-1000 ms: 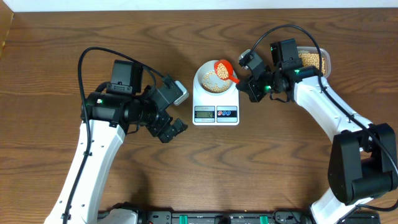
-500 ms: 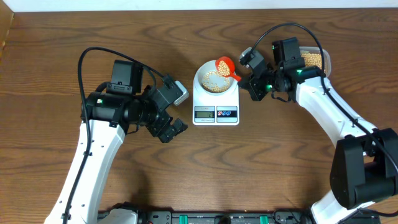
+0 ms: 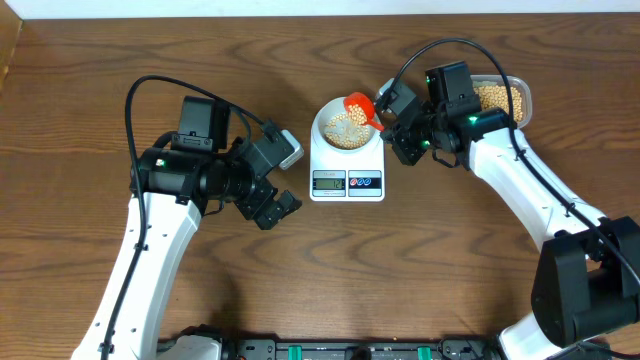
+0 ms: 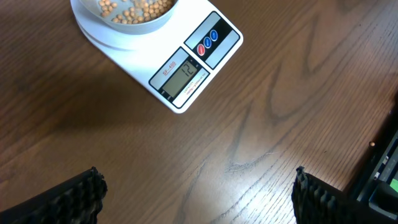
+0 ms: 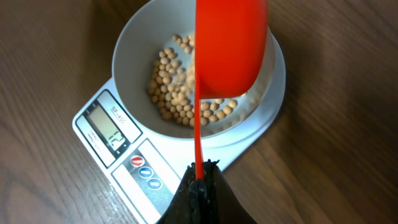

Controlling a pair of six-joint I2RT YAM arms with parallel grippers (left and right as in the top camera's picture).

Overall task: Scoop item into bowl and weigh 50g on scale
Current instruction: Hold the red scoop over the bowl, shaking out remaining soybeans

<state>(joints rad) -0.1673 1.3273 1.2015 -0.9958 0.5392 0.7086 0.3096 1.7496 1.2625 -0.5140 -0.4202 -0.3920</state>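
The white scale (image 3: 347, 170) sits mid-table with the bowl (image 3: 322, 128) on it, holding tan beans (image 3: 345, 133). My right gripper (image 3: 398, 125) is shut on the handle of a red scoop (image 3: 360, 106), whose cup is tipped over the bowl's right side. In the right wrist view the scoop (image 5: 230, 43) hangs over the beans (image 5: 174, 93) in the bowl (image 5: 130, 56), with the gripper (image 5: 200, 177) below and the scale (image 5: 134, 165) display at left. My left gripper (image 3: 272, 210) is open and empty, left of the scale; its view shows the scale (image 4: 186, 68) and bowl (image 4: 121, 22).
A clear tub of beans (image 3: 497, 97) stands at the back right, behind my right arm. The table is brown wood.
My right gripper has risen slightly and turned, tipping the red scoop further over the bowl. The left arm has not moved.
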